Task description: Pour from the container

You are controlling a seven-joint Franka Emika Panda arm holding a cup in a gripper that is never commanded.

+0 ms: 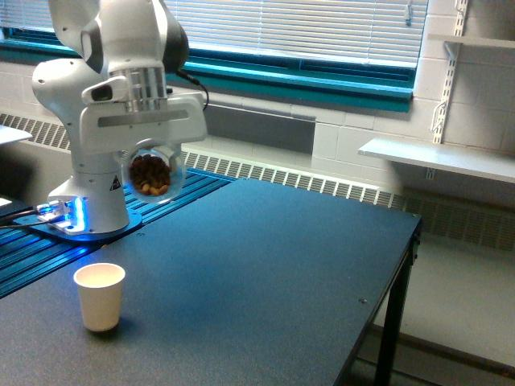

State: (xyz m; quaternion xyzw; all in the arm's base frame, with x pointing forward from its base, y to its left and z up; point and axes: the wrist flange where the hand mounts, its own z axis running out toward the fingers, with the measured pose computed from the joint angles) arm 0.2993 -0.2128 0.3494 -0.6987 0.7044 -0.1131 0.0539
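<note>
Container [151,174] in the hand [150,161] above the table [265,273], paper cup [100,297] below it.

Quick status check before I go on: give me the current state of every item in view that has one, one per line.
gripper: shut on the container, raised above the table.
container: held in the air, holds brown pieces, nothing pouring out.
paper cup: upright on the table, mouth open, contents cannot be told.
table: dark top, carries only the paper cup.
window blinds: lowered.
robot base light: glowing blue.
</note>
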